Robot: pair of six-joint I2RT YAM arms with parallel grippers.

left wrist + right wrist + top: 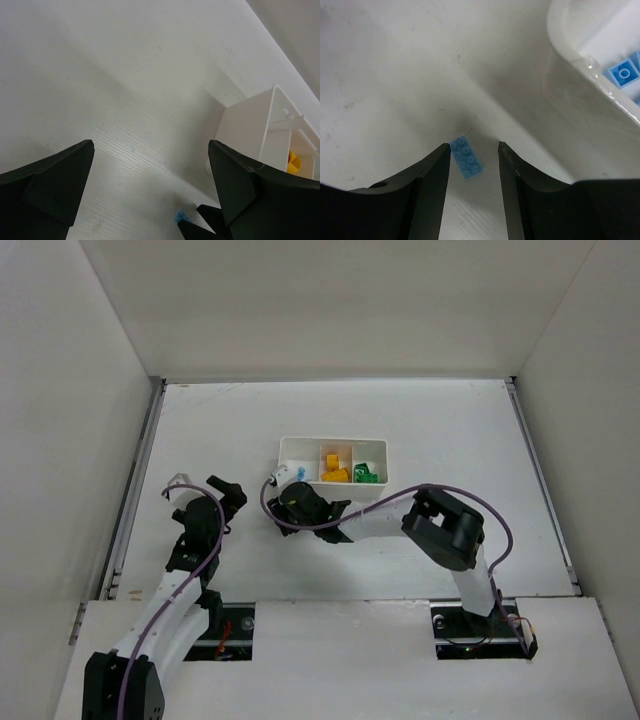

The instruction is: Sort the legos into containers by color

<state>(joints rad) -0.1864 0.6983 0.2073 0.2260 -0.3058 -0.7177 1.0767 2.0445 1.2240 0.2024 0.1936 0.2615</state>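
Here, right gripper (474, 148) parted loosely around a light blue lego (467, 158) on the desk (385, 75), beside the tray (580, 100), left gripper (150, 165) spread wide, empty

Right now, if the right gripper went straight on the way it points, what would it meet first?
Most likely the small light blue plastic brick, which lies on the white table between the right gripper's open jaws. Past it there is only the table. How high the tips stand above the brick is unclear.
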